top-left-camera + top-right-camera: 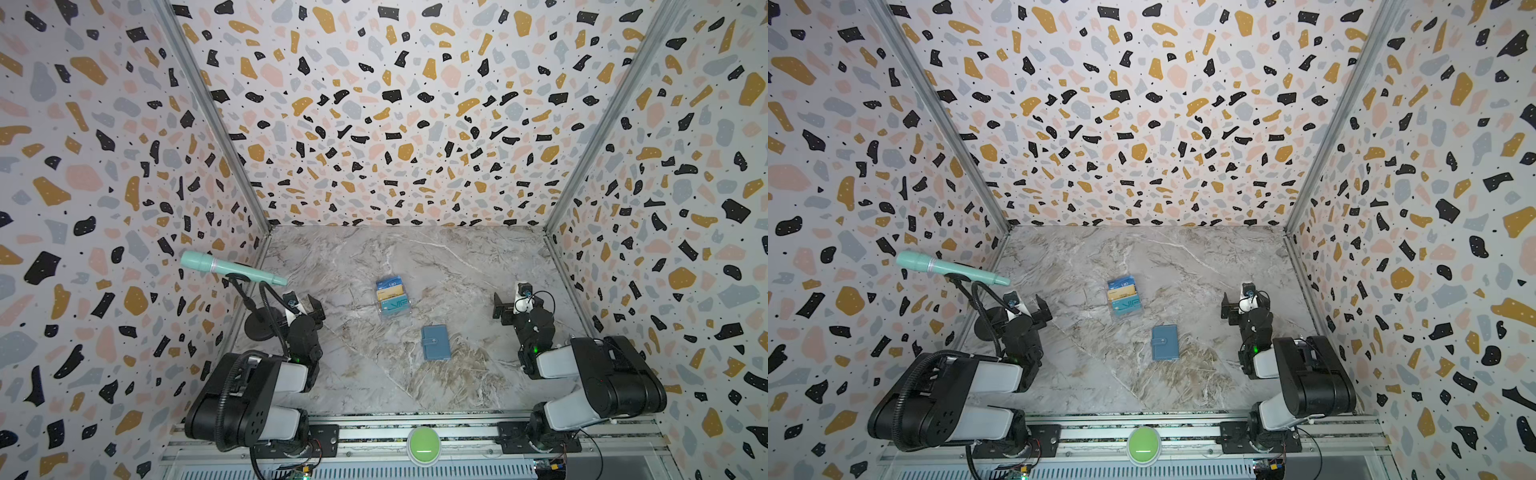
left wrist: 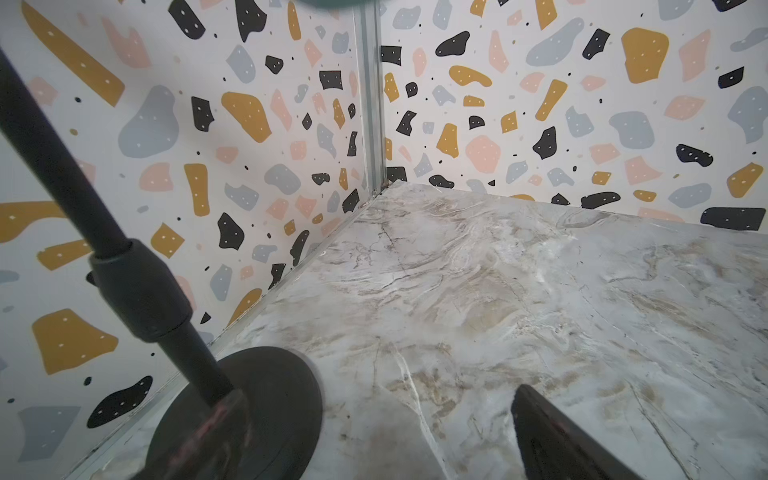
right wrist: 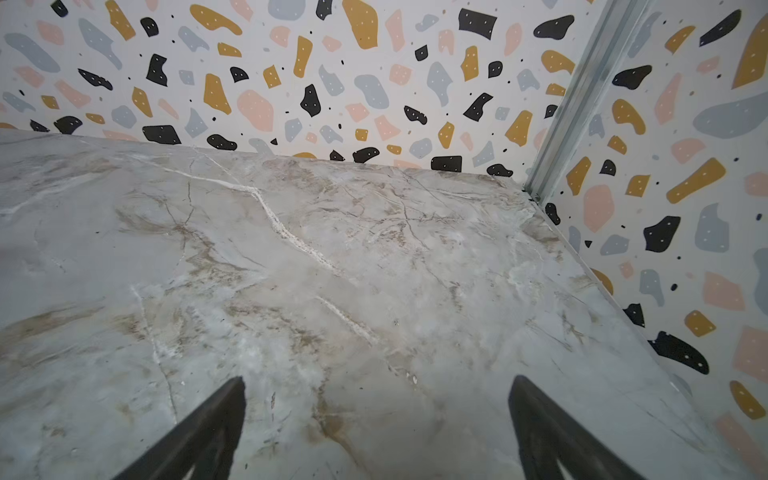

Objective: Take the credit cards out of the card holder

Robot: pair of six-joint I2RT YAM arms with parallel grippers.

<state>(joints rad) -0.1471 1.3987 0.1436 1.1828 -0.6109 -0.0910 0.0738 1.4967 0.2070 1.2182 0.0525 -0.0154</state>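
I have both arms parked at the near corners of the grey marble-patterned desk (image 1: pixel 457 266), clear of the work in the middle. The left tool (image 1: pixel 312 306) and the right tool (image 1: pixel 503 309) both stand spread wide with nothing between the jaws — the right wrist view shows two dark fingers (image 3: pixel 216 419) apart over bare marble.

The small dusty-blue leather-like card holder (image 1: pixel 435 342) lies flat and shut near the middle of the desk, toward the near edge, its snap tab fastened across the cover. That is why I see none of its credit cards: they must be inside, hidden by the cover. I judge the tab has to come undone first.

Beyond it, toward the far edge, a clear acrylic tiered stand (image 1: pixel 392 297) shows blue and tan-gold cards (image 1: pixel 390 294) — those are not my target.

A mint-green microphone (image 1: pixel 232 269) on a black round-based stand (image 2: pixel 249 415) sits at the left edge, just beside my left arm, so I would swing that arm inward with care
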